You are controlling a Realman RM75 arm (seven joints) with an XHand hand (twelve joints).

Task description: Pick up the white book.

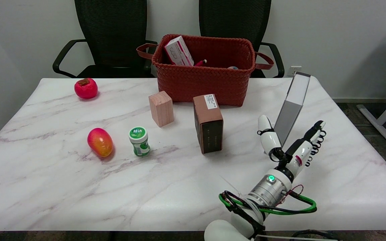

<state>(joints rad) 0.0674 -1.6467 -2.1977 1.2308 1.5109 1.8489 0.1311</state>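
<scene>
Nearest to the camera, at the lower right of the frame, the right arm is reaching in, with green and black cables looping around its wrist. Above it, the right hand (pixel 288 142) is open around the white book's lower end; the thumb is on one side and the other fingers (pixel 313 134) are lying on the other side. From there the book is rising tilted toward the upper right, and it is standing on the counter (pixel 179 187).

As I judge it, the picking up is not yet happening and the book is still to be gripped. The next move is calling only for a firm hold and a steady lift, because the hand is sitting low on a tall book, which could swing or slip.

Regarding room, the counter's right edge is lying near the hand. The brown box (pixel 208 122) is standing to the left, well apart. The red woven basket (pixel 206 80) is sitting at the upper centre, near the book's top end. Straight up, nothing visible is blocking the way.
</scene>
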